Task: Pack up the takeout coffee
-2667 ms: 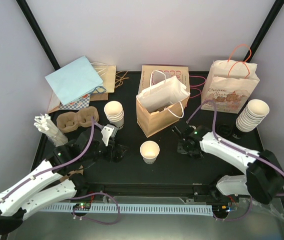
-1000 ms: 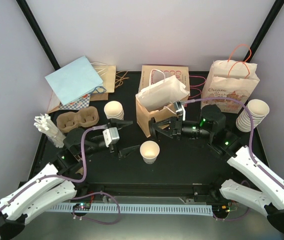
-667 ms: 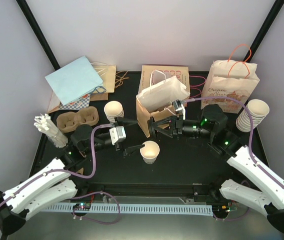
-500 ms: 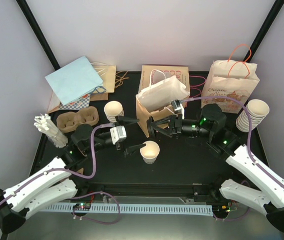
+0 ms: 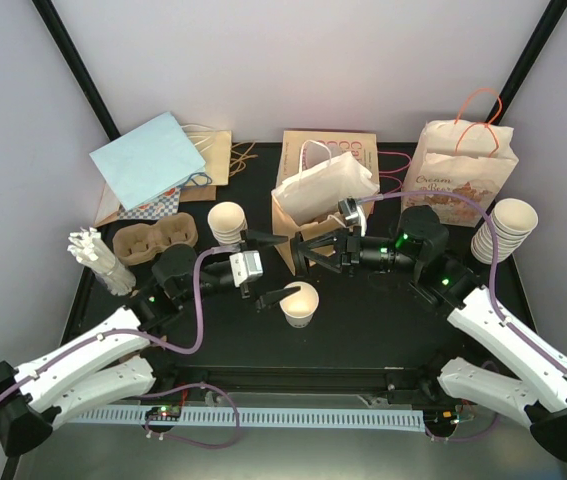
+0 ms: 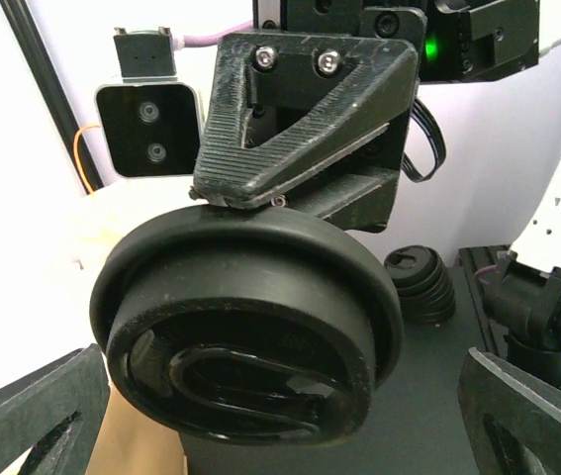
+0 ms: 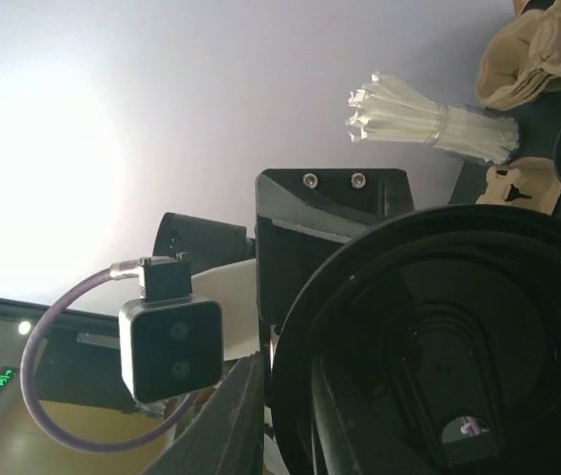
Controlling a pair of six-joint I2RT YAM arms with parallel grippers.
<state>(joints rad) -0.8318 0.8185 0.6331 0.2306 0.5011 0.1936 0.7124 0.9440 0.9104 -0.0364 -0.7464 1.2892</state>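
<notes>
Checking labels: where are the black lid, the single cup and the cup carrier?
black lid (image 6: 245, 322), left wrist view, its top face
single cup (image 5: 301, 300), top external view, its open mouth
cup carrier (image 5: 155, 240), top external view, between wells

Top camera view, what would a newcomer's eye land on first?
Mid-table, the right gripper pinches a black lid by its rim, facing the wide-open left gripper. Just nearer stands a single cream cup, uncapped, in front of a brown paper bag.
</notes>
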